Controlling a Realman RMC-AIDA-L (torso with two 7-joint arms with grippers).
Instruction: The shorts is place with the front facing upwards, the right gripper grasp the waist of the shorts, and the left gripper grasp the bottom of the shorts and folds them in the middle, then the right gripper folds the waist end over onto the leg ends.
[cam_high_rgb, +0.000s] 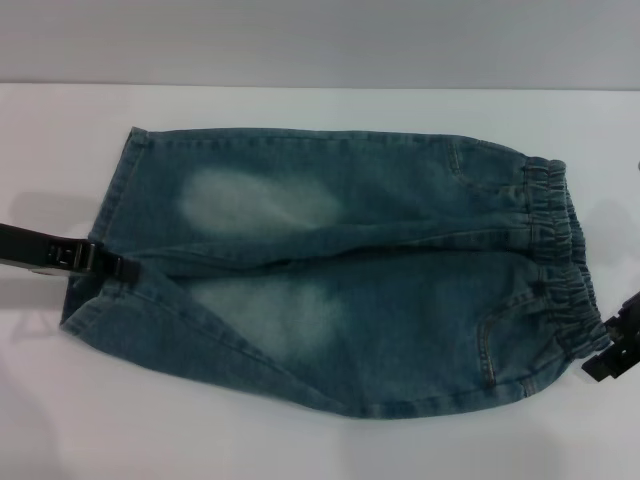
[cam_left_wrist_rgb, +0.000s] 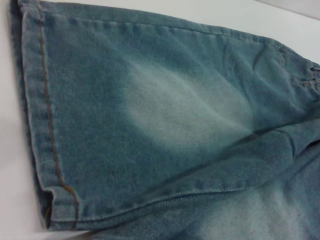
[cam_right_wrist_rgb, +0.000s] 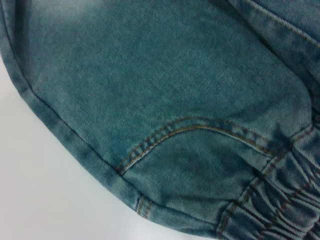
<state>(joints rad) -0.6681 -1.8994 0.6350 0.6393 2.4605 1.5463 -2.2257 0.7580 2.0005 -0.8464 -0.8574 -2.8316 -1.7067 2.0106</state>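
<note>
Flat on the white surface (cam_high_rgb: 300, 450) lay the shorts (cam_high_rgb: 340, 270), front up, legs toward the robot's left and the gathered waist (cam_high_rgb: 560, 265) toward its right. Both legs showed pale faded patches; a dark fold ran between them. The left gripper (cam_high_rgb: 118, 267) sat low at the leg ends (cam_high_rgb: 100, 250), its black tip touching the denim where the two hems meet, the near leg's hem corner rumpled just beside it. Could not tell if its fingers were apart or together. The right gripper (cam_high_rgb: 612, 350) was at the head view's right edge, just beside the near end of the waistband, partly cut off; finger state also not readable. The left wrist view showed one hem (cam_left_wrist_rgb: 47, 130) with orange stitching, flat on the surface, no fingers visible. The right wrist view showed a curved stitched pocket (cam_right_wrist_rgb: 200, 132) and bunched elastic (cam_right_wrist_rgb: 280, 205), no fingers visible.
</note>
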